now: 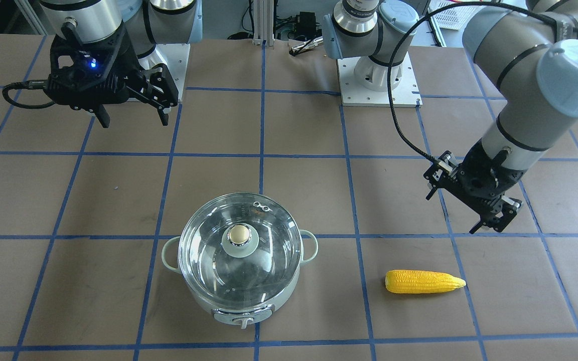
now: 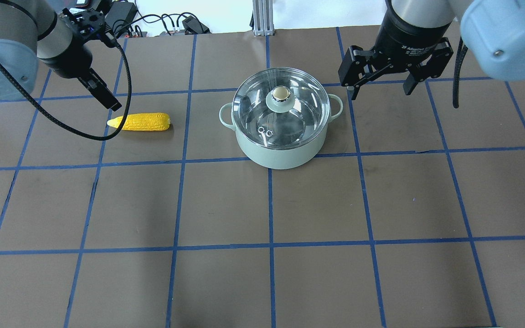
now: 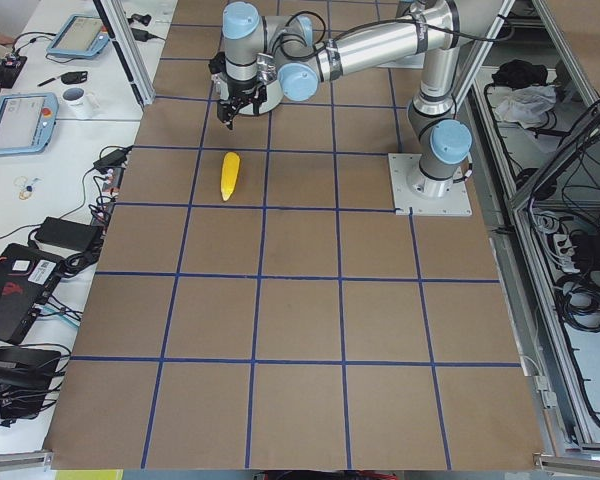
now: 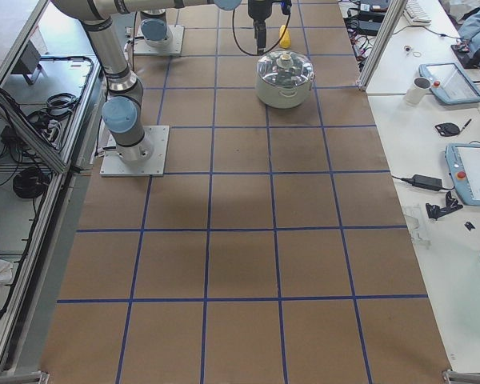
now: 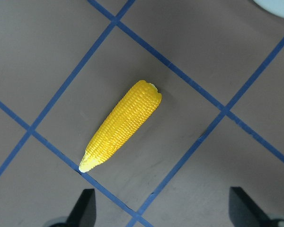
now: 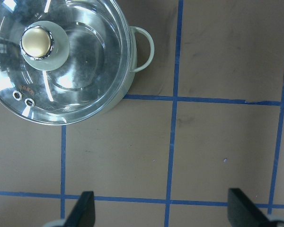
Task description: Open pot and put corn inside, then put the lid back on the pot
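Observation:
The mint-green pot (image 2: 280,152) stands mid-table with the glass lid (image 2: 299,120) shut on it, beige knob (image 2: 280,93) on top. The corn (image 2: 140,122) lies flat on the brown table to the pot's left, pointed end away from the pot. My left gripper (image 2: 112,104) hovers open and empty above the corn's pointed end; the left wrist view shows the corn (image 5: 123,130) ahead of its fingertips (image 5: 87,203). My right gripper (image 2: 381,93) hovers open and empty to the right of the pot's handle (image 6: 144,49), clear of the lid (image 6: 80,71).
The table is brown with a blue tape grid (image 2: 269,205). The arm bases (image 1: 379,75) sit at the robot's side. A black cable (image 2: 80,132) hangs from the left wrist near the corn. Side tables with tablets (image 4: 472,172) flank the far edge.

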{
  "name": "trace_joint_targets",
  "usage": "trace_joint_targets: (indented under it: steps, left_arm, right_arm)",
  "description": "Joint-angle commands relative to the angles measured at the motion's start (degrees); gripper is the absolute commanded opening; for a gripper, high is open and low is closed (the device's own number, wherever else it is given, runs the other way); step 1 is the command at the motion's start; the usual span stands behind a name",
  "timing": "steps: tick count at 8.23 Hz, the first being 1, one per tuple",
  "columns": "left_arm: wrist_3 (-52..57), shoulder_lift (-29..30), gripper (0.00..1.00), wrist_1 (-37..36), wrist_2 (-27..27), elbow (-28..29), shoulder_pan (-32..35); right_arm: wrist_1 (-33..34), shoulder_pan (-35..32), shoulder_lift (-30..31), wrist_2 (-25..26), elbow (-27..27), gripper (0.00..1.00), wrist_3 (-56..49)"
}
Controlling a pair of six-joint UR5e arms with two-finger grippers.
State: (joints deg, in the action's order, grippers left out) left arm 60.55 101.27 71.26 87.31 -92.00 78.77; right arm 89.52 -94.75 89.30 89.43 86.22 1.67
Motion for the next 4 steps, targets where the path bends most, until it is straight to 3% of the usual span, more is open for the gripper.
trace_joint_targets:
  steps: [1,4]
  left_arm:
    - [10.3,4.9,1.00,-5.7,-0.2,-0.1,0.0]
    - [17.6,8.8,1.00,-8.1,-0.3,-0.1,-1.0]
  right_arm:
    - [0.0,0.0,0.0,-0.1,0.0,1.00,0.0]
    - [0.6,0.1,-0.3,-0.2,0.0,1.00,-0.1]
